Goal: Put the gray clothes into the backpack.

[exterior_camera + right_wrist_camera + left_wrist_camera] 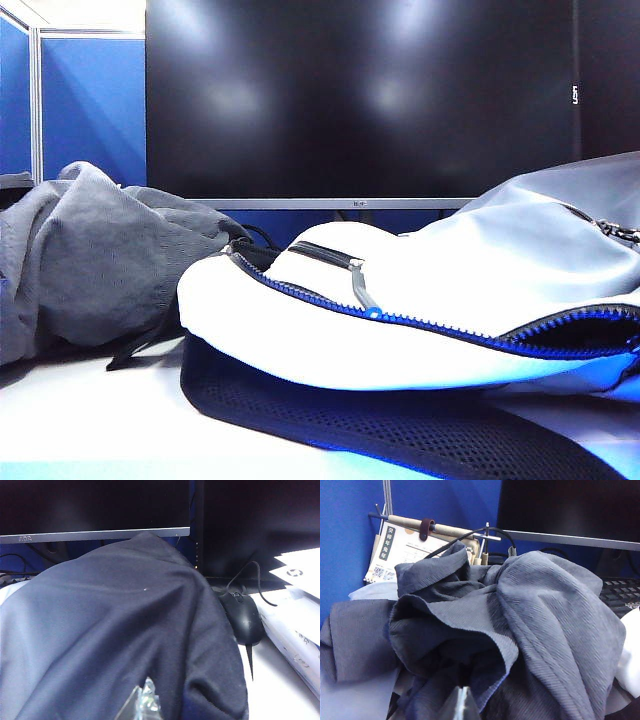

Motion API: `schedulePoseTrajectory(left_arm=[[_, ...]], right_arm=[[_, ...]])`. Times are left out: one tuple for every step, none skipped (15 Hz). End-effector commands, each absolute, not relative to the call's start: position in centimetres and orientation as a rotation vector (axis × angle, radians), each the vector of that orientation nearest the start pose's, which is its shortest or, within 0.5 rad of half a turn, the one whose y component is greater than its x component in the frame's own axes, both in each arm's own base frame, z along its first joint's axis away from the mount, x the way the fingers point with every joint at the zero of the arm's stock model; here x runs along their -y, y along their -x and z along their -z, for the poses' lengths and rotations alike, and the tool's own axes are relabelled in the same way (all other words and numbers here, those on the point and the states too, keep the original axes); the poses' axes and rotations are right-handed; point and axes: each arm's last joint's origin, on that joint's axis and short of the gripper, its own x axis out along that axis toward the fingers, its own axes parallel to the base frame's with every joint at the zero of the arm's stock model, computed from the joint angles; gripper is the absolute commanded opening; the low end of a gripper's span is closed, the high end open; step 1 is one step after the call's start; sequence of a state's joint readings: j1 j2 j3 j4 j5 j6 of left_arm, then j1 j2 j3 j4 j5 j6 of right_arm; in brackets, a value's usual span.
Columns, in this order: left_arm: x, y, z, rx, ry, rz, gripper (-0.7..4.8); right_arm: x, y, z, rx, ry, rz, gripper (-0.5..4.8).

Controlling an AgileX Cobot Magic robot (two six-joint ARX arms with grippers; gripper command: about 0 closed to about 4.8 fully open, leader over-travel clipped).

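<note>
Gray clothes lie heaped on the counter left of the backpack, whose right end is cut off; only the pressed-together tips of the left end effector and right end effector show, holding nothing.
</note>
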State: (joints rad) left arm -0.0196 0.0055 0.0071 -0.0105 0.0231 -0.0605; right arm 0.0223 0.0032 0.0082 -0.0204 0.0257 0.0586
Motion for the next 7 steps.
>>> schedulePoseTrajectory(left_arm=[[0.2,-9.7,-16.7,0.013,0.049,0.035,-0.05],[0.2,-9.7,-16.7,0.013,0.049,0.036,-0.05],[0.2,-9.7,-16.7,0.017,0.048,0.036,-0.05],[0.2,-9.7,-17.0,0.046,0.049,0.037,-0.05],[0.3,-9.7,-17.7,0.118,0.088,0.075,-0.04],[0.5,-9.5,-18.6,0.201,0.179,0.162,-0.04],[0.6,-9.2,-19.5,0.274,0.286,0.231,-0.01]], right_arm=[[-0.1,-9.8,-16.4,-0.001,-0.055,0.002,-0.06],[-0.1,-9.8,-16.4,0.005,-0.055,0.002,-0.06],[-0.1,-9.8,-16.4,0.004,-0.055,0.002,-0.06],[-0.1,-9.8,-16.4,0.007,-0.056,0.002,-0.06],[-0.2,-9.8,-16.7,0.038,-0.096,-0.016,-0.06],[-0.4,-9.7,-17.6,0.117,-0.224,-0.094,-0.06],[-0.7,-9.3,-19.2,0.255,-0.378,-0.224,-0.06]])
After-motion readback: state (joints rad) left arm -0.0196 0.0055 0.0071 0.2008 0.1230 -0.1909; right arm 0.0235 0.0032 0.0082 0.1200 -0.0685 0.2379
